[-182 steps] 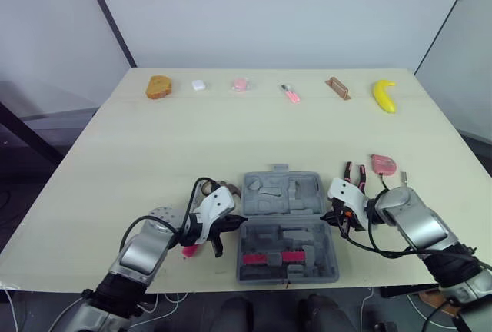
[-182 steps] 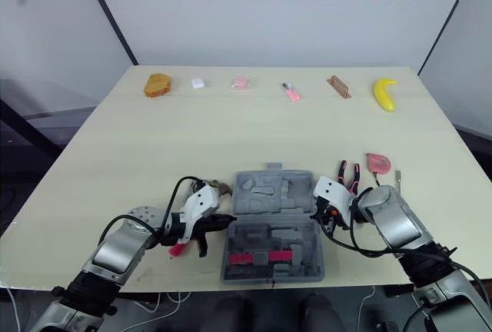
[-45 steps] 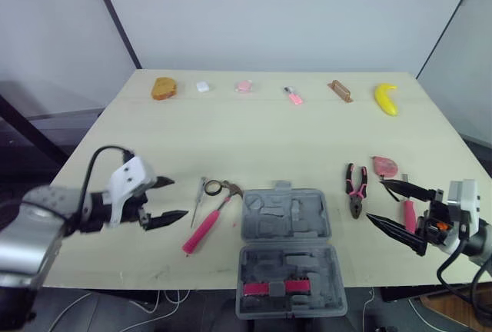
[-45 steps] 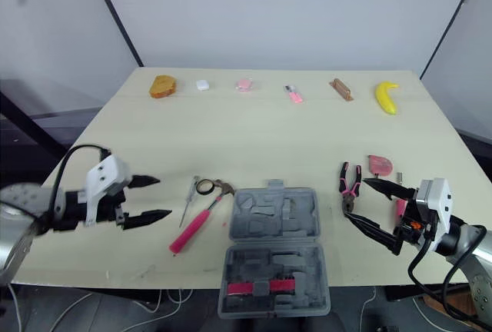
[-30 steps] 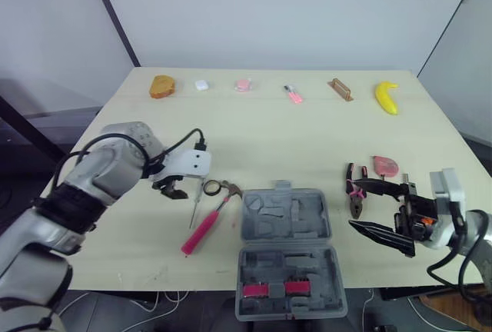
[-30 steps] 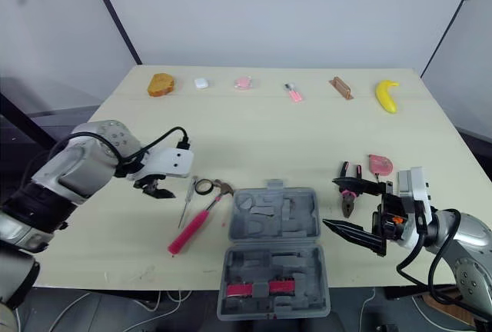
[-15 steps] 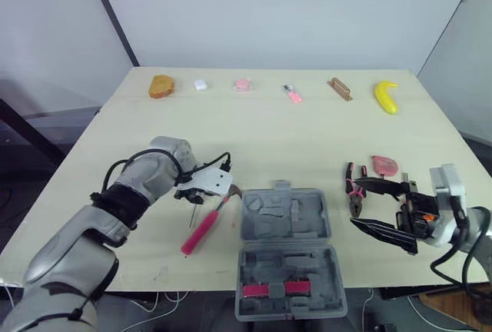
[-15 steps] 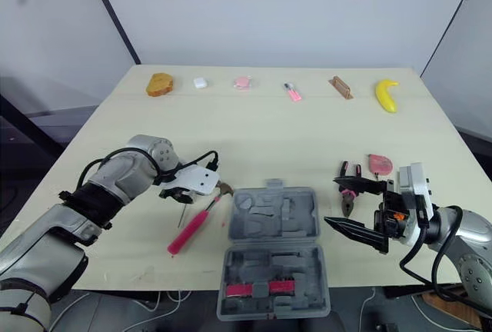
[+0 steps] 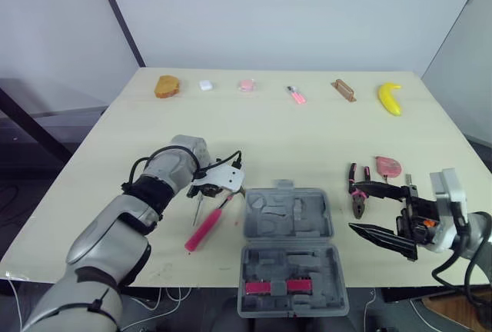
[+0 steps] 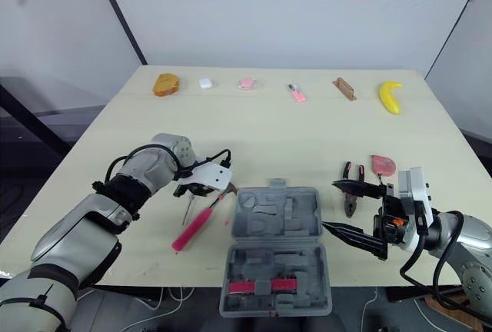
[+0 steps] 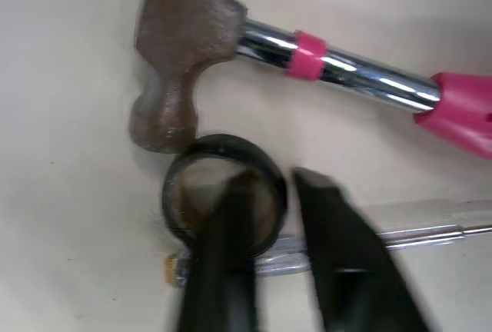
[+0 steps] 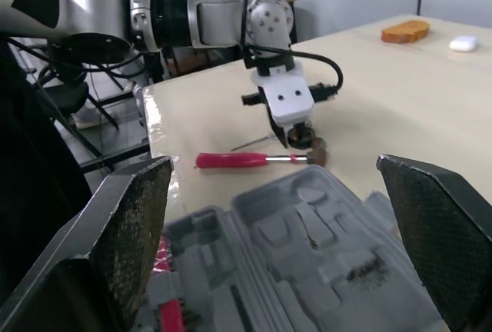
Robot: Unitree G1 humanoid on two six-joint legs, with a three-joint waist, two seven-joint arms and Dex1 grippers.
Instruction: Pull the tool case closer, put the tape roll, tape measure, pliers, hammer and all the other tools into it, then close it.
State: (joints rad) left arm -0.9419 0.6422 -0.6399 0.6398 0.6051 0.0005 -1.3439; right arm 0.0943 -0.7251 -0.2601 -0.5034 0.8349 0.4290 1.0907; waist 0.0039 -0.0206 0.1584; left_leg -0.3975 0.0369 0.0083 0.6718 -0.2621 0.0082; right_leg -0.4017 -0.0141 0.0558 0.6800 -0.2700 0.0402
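tape roll [image 11: 223, 147] wall straddled by left gripper [image 11: 275, 194], right gripper [image 10: 330, 206] agape

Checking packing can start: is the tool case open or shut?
Open: the tool case lies with its lid flat, moulded recesses facing up.

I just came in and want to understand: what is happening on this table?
The left gripper is down at the tape roll beside the hammer, one finger inside the ring, not closed on it. The right gripper hangs open near the pliers. The tool case lies open.
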